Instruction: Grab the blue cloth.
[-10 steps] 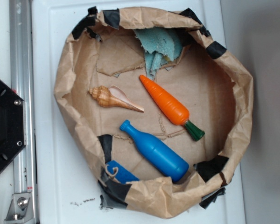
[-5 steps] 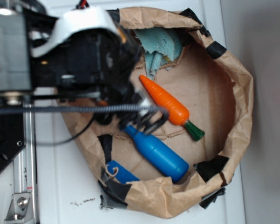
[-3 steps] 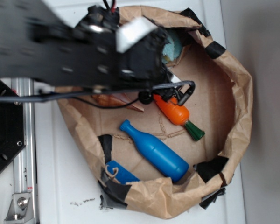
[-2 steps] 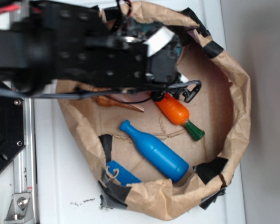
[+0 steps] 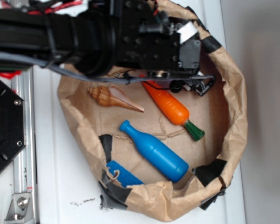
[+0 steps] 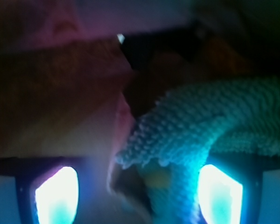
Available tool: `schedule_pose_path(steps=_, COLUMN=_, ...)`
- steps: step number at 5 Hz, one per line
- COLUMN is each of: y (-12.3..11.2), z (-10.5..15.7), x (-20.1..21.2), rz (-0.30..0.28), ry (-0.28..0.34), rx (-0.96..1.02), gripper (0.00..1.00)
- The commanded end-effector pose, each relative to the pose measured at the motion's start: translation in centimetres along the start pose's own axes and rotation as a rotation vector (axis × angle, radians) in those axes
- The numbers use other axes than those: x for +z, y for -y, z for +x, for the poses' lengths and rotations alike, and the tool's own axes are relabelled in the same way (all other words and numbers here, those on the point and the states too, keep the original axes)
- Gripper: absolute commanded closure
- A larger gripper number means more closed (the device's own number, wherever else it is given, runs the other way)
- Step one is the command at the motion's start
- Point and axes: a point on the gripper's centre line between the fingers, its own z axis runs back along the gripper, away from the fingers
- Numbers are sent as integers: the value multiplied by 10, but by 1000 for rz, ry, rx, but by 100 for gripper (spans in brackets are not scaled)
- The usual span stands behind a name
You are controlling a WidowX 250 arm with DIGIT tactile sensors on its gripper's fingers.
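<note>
Cloth: you are seeing the blue cloth (image 6: 196, 135) only in the wrist view, where its coarse weave is lying close in front of the gripper (image 6: 139, 193), a fold hanging down between the two glowing fingers (image 6: 57, 192).
Hidden: in the exterior view the arm is covering the far end of the paper bag (image 5: 233, 116), so the cloth is not showing there.
Gripper: the fingers are standing apart, open, with nothing clamped.
Progress: the reach is looking done; closing and lifting are remaining.
Contact: the wrist view is dim and blurred, so you probably cannot judge whether the pads are touching fabric.
</note>
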Motion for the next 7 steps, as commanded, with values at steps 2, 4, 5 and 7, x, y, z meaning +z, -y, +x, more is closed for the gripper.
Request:
schedule_pose_path(steps=2, y=-17, z=24, x=6, rz=-57, ry=16, rx=-42, gripper=100)
schedule_pose_path(steps=4, y=-38, z=-5, x=38, rz=-123, ry=17, rx=-18, gripper=0)
schedule_pose_path(steps=5, y=-44, z=-14, x=49, rz=-92, ry=30, rx=8, gripper=0)
schedule_pose_path(steps=7, y=-61, z=4, x=6, rz=16, ry=-45, rx=93, gripper=0)
